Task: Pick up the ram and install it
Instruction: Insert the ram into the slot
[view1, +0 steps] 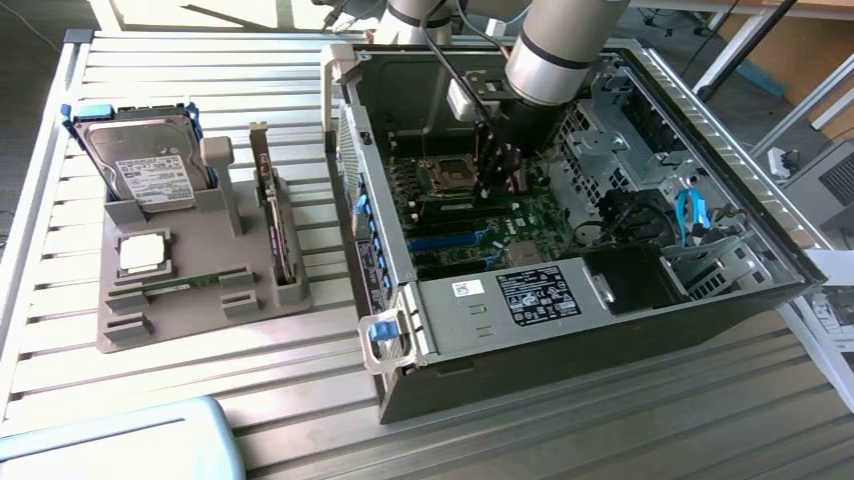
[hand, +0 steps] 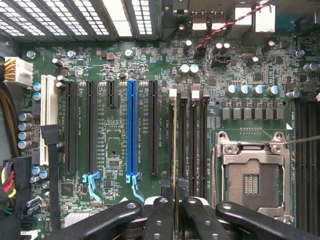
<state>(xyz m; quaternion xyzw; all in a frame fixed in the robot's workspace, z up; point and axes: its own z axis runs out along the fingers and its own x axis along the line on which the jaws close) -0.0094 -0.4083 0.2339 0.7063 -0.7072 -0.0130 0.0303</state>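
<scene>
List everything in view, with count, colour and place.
table: one, grey slatted metal, underneath
computer case: one, black, open on the table, exterior view's right
motherboard: one, green, inside the case
expansion slot: one, blue, among black ones on the motherboard
processor socket: one, silver, on the motherboard
holder: one, grey, on the table, exterior view's left
hard drive: one, silver, upright in the holder
expansion card: one, dark, on edge in the holder
processor chip: one, silver, flat on the holder
ram: one, greenish, edge-on over the memory slots
arm: one, grey, reaching into the case
gripper: one, black, shut on the ram
</scene>
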